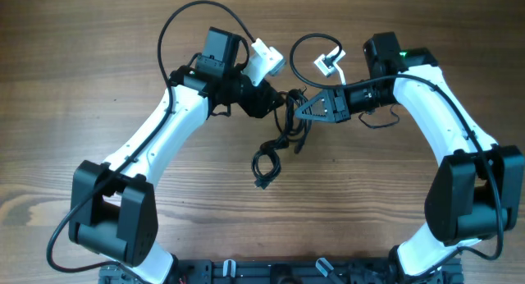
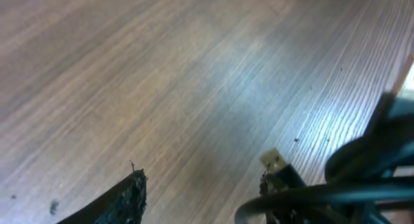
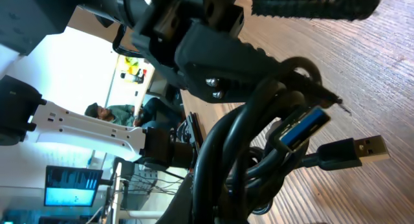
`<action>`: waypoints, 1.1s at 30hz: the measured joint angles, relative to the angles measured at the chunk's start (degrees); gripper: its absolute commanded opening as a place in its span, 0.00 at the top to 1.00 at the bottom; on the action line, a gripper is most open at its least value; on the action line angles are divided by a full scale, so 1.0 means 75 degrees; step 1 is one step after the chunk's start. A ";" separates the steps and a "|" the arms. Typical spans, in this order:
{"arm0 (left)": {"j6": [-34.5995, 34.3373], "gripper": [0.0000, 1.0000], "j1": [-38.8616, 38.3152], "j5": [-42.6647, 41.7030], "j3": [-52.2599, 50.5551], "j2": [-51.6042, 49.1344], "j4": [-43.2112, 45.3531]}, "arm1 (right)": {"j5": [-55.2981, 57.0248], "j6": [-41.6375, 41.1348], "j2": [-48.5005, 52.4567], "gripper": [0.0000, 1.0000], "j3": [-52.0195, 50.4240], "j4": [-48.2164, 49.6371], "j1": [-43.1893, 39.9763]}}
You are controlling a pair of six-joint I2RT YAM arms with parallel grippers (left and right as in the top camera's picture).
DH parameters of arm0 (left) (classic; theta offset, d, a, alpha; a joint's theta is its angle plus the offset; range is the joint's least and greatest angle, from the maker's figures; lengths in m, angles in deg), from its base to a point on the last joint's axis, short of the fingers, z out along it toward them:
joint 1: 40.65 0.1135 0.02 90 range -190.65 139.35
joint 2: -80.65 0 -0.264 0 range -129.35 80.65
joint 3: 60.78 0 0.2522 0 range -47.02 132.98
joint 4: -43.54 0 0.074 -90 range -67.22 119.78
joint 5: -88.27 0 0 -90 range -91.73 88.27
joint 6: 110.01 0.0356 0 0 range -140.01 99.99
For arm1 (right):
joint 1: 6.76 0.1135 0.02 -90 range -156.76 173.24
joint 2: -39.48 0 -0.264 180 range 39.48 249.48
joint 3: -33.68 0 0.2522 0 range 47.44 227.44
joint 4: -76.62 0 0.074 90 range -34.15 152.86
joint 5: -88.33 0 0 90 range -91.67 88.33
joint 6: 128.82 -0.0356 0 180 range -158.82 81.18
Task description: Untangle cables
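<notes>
The cables (image 1: pixel 283 130) are a knotted black bundle at the table's middle, with a looped end (image 1: pixel 264 163) trailing toward the front. My right gripper (image 1: pixel 298 112) is shut on the top of the bundle. In the right wrist view the cords (image 3: pixel 259 153) fill the jaws (image 3: pixel 213 204), with a blue-tongued USB plug (image 3: pixel 304 127) and a silver USB plug (image 3: pixel 359 149) sticking out. My left gripper (image 1: pixel 277 99) is just left of it, jaws (image 2: pixel 200 195) about half open over bare wood. A cord (image 2: pixel 362 166) and a plug (image 2: pixel 274 161) lie against its right finger.
The two arms meet over the wooden table (image 1: pixel 98 87). Thicker arm wires with white connectors (image 1: pixel 267 58) (image 1: pixel 328 62) loop above the grippers. A black rack (image 1: pixel 271 272) runs along the front edge.
</notes>
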 measured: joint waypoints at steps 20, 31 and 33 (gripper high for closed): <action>-0.2873 0.96 -0.0210 -0.0192 -0.0015 0.2081 0.0323 | 0.5636 -0.6580 -0.0038 0.96 -0.0020 0.2667 0.0038; -0.6679 0.96 -0.0131 0.2865 0.0058 0.1411 -0.2314 | 0.4080 -0.5321 0.0096 0.96 -0.0009 0.2940 0.0009; -0.6834 0.93 -0.0117 0.2742 0.0058 0.0749 -0.2512 | 0.3739 -0.5190 0.0096 0.96 -0.0009 0.3153 -0.0026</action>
